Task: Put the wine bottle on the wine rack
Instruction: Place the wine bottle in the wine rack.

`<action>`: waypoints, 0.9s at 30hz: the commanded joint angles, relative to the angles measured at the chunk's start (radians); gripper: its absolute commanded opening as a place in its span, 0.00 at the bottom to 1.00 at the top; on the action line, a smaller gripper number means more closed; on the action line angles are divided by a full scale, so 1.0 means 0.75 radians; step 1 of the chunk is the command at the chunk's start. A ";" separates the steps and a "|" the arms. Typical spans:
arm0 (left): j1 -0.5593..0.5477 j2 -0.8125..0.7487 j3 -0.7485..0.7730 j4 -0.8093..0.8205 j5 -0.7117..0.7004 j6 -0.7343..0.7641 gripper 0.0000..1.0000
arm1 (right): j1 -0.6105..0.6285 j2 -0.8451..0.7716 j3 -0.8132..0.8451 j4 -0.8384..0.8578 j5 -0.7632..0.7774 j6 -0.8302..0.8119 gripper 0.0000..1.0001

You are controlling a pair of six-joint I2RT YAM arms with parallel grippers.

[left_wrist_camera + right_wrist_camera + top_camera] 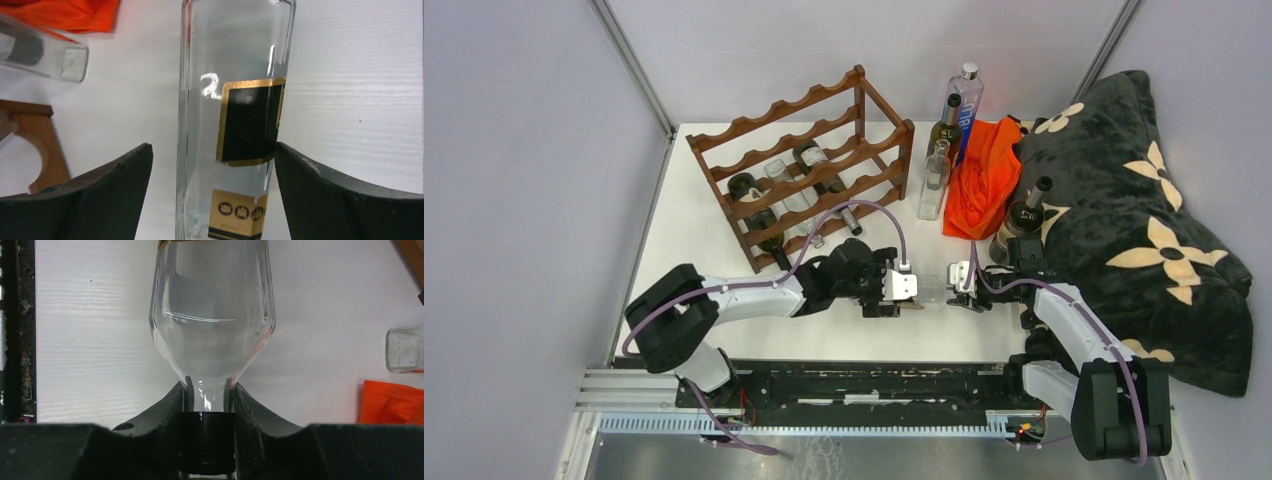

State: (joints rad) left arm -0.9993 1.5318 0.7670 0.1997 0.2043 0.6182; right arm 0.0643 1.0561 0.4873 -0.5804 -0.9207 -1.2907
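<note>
A clear glass wine bottle (935, 291) with black and gold labels lies level above the table's near middle, held between my two grippers. My right gripper (965, 290) is shut on its neck just above the black cap, and the right wrist view shows the fingers (182, 402) clamping the neck of the bottle (212, 315). My left gripper (906, 290) stands open around the body of the bottle (232, 65). One left finger (300, 180) is close against the glass and the other stands apart. The reddish-brown wine rack (804, 165) stands at the back left.
The rack holds dark bottles (754, 200) and a clear one (789, 190). Three bottles (944, 140) stand right of the rack beside an orange cloth (984, 180). A black flowered blanket (1134, 230) covers the right side, with a dark bottle (1022, 225) at its edge.
</note>
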 commanded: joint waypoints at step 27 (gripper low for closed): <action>0.044 0.115 0.122 0.023 0.281 -0.013 0.02 | 0.023 0.135 -0.023 0.102 -0.021 0.088 0.79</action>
State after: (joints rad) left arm -0.9699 1.6798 0.8555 0.0845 0.3878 0.6140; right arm 0.0727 1.1641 0.4786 -0.6037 -0.9810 -1.3254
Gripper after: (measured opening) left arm 0.717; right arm 0.790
